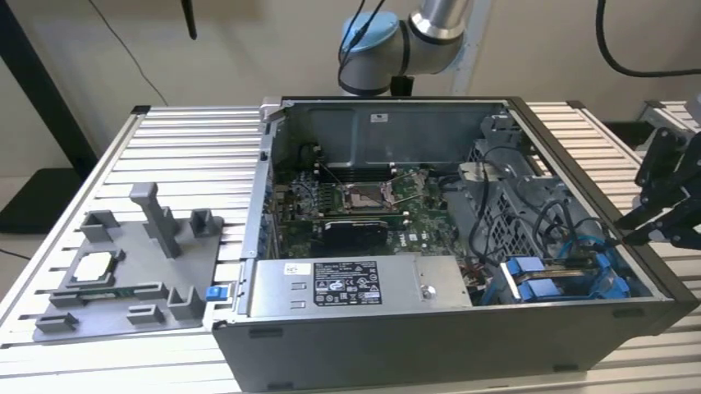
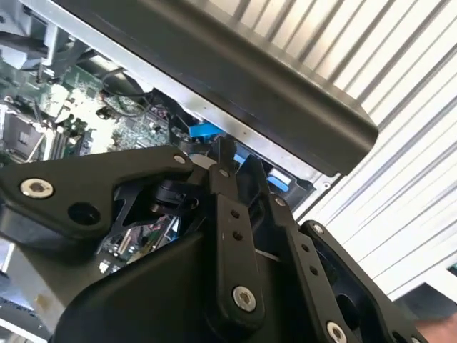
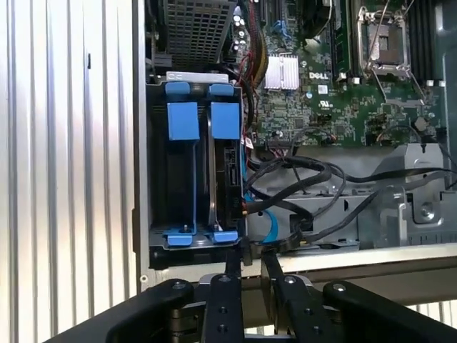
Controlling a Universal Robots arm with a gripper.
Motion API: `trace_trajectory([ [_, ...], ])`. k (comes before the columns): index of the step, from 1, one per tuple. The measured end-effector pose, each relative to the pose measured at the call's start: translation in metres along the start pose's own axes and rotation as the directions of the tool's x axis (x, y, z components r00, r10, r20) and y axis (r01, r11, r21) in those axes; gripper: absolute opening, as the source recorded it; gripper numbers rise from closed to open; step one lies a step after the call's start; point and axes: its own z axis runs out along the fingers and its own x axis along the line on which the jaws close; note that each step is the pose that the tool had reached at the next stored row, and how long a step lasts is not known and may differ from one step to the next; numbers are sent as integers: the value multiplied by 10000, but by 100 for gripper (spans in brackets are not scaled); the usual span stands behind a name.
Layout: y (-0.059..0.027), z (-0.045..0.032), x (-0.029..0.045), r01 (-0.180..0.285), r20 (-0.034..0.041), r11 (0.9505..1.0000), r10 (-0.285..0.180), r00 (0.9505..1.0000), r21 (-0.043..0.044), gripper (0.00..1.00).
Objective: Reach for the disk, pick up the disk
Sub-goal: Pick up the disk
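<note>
1 disk (image 3: 228, 171) | upright in drive bay (image 3: 156, 214) | end effector (image 3: 251, 261) near, apart

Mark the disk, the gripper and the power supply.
disk (image 3: 226, 121): first wrist view, on its blue carrier tab.
gripper (image 3: 250, 257): first wrist view, midway between the fingertips.
power supply (image 1: 348, 284): exterior view, on its black-and-white label.

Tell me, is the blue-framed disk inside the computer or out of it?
Inside. The disk sits slotted in its bay at a corner of the computer; the claw hovers by the rim, holding nothing.
</note>
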Motion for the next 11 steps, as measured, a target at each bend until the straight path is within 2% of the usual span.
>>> trace_trajectory([
  [3, -9, 14, 109, 1, 15, 10000, -1, 10000, -3, 100],
  [6, -12, 49, 130, 6, 53, 10000, -6, 10000, -6, 100],
  [8, -7, 58, 133, 7, 136, 10000, -7, 9999, -9, 100],
  [11, -1, 68, 135, 7, 313, 10000, -7, 9995, -16, 100],
])
